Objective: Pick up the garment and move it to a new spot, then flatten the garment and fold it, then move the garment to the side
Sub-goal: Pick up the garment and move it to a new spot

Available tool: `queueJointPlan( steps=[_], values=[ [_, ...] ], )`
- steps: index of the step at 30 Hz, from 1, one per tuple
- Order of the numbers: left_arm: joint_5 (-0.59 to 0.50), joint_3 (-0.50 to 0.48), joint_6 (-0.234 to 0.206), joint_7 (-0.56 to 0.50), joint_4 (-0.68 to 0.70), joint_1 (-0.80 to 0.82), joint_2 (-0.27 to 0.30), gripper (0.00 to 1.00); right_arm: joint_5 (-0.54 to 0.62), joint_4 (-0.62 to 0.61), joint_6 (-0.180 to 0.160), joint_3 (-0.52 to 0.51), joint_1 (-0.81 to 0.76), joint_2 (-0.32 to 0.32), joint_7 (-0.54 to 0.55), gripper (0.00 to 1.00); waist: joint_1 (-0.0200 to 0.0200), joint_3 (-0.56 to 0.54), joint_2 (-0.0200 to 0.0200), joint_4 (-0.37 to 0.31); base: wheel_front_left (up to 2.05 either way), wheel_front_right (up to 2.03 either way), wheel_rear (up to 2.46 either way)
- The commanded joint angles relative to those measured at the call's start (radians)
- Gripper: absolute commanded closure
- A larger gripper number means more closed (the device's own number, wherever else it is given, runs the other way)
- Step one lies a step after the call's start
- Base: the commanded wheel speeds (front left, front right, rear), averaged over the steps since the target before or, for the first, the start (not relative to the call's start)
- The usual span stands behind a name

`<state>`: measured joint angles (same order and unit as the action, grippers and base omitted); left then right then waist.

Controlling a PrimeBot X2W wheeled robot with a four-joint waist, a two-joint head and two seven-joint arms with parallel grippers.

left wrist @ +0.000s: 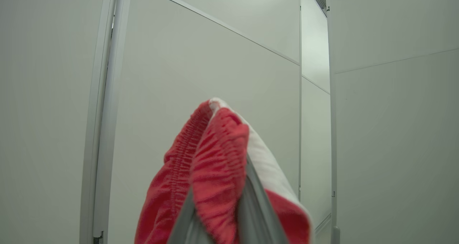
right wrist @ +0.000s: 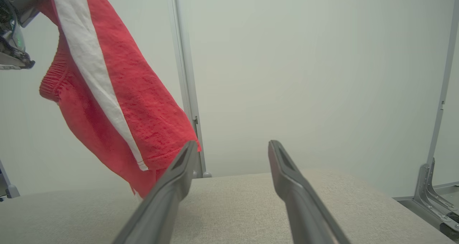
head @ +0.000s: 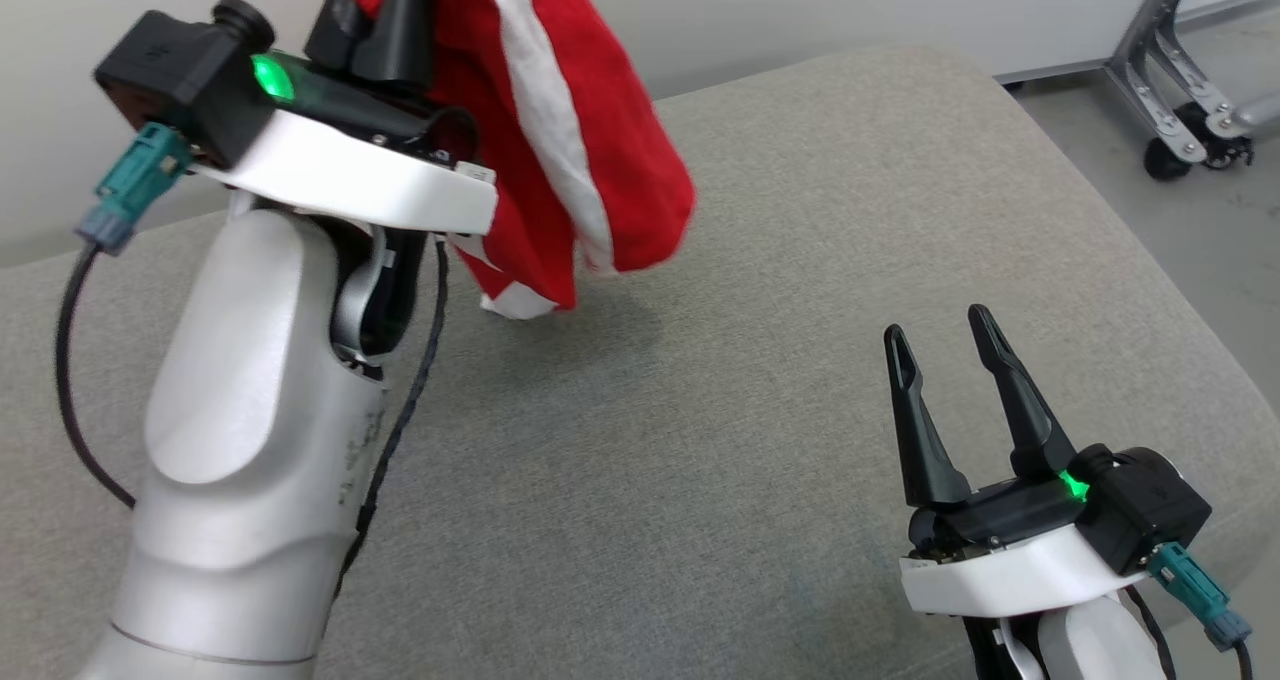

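Landmark: a wide grey fabric cushion (head: pixel 800 260) with rounded corners; every place below is given against it.
Garment: red shorts (head: pixel 560 110) with a white side stripe and a gathered elastic waistband. They hang in the air above the cushion's far left part, bunched at the top and draping down at a slant. The lowest corner hangs close to the cushion's surface and casts a soft shadow there; whether it touches the fabric cannot be told.
Left gripper (head: pixel 400 20): raised high over the cushion's far left part on its pale forearm, fingers pointing up. Its two fingers are pressed together on the gathered waistband, which folds over their tips in the left wrist view, so it carries the shorts' whole weight.
Right gripper (head: pixel 937 322): raised over the cushion's near right part, well apart from the shorts. Its two dark fingers are spread wide with nothing between them, pointing toward the cushion's far edge.
Beyond the cushion: pale wall panels rise past the far edge, and a metal stand on wheels (head: pixel 1190 100) sits on the floor past the far right corner.
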<state>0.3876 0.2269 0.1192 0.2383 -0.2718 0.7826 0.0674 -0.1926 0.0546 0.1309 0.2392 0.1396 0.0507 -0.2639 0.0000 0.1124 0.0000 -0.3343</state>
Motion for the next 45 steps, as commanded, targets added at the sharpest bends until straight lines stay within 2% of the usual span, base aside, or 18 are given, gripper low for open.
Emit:
queueJointPlan(
  steps=[1,7,10,14,15,16,17,27,28,36,41,45],
  values=[
    [0.000,0.027,0.001,0.003,-0.027,-0.012,-0.002,1.00,-0.008,0.001,0.000,0.002,-0.001,0.000,-0.001,0.00,0.0000,0.020,0.0000,-0.038,0.00,0.00,0.00],
    [0.008,0.160,0.004,0.020,-0.151,-0.161,-0.011,1.00,-0.007,0.016,0.000,0.030,-0.001,0.001,-0.001,0.00,0.0000,0.048,0.0000,-0.039,0.00,0.00,0.00],
    [0.010,0.187,-0.003,0.026,-0.206,-0.271,-0.014,1.00,-0.006,0.022,0.000,0.041,0.004,0.001,-0.001,0.00,0.0000,0.060,0.0000,-0.021,0.00,0.00,0.00],
    [0.033,0.187,-0.015,0.027,-0.183,-0.402,-0.015,1.00,0.007,0.037,0.000,0.037,0.004,0.001,-0.001,0.00,0.0000,0.065,0.0000,0.015,0.00,0.00,0.00],
    [0.039,0.186,-0.017,0.027,-0.166,-0.432,-0.015,0.67,0.011,0.042,0.000,0.033,0.002,0.001,-0.001,0.00,0.0000,0.064,0.0000,0.026,0.00,0.00,0.00],
    [0.046,0.183,-0.022,0.026,-0.148,-0.461,-0.015,0.09,0.015,0.045,0.000,0.029,0.000,0.001,-0.001,0.00,0.0000,0.063,0.0000,0.039,0.00,0.00,0.00],
    [0.053,0.177,-0.030,0.027,-0.127,-0.488,-0.015,0.00,0.020,0.047,0.000,0.026,-0.002,0.001,-0.001,0.00,0.0000,0.060,0.0000,0.053,0.00,0.00,0.00],
    [-0.028,0.026,-0.116,0.026,0.176,-0.744,-0.016,0.00,0.045,0.086,0.000,0.080,-0.019,0.024,-0.001,0.00,0.0000,0.000,0.0000,0.172,0.00,0.00,0.00],
    [-0.028,0.026,-0.116,0.026,0.176,-0.744,-0.016,0.00,0.045,0.086,0.000,0.080,-0.019,0.024,-0.001,0.00,0.0000,0.000,0.0000,0.172,0.00,0.00,0.00],
    [-0.144,-0.054,-0.220,0.026,0.334,-0.882,-0.015,0.00,0.030,0.125,0.000,0.090,-0.072,0.054,-0.001,0.00,0.0000,-0.080,0.0000,0.255,0.00,0.00,0.00],
    [-0.196,-0.098,-0.259,0.026,0.436,-0.963,-0.016,0.00,0.021,0.128,0.000,0.092,-0.118,0.082,-0.001,0.00,0.0000,-0.115,0.0000,0.275,0.00,0.00,0.00],
    [-0.211,-0.107,-0.275,0.026,0.445,-1.015,-0.016,0.00,0.020,0.128,0.000,0.078,-0.157,0.077,-0.001,0.00,0.0000,-0.132,0.0000,0.283,0.00,0.00,0.00]
  ],
)
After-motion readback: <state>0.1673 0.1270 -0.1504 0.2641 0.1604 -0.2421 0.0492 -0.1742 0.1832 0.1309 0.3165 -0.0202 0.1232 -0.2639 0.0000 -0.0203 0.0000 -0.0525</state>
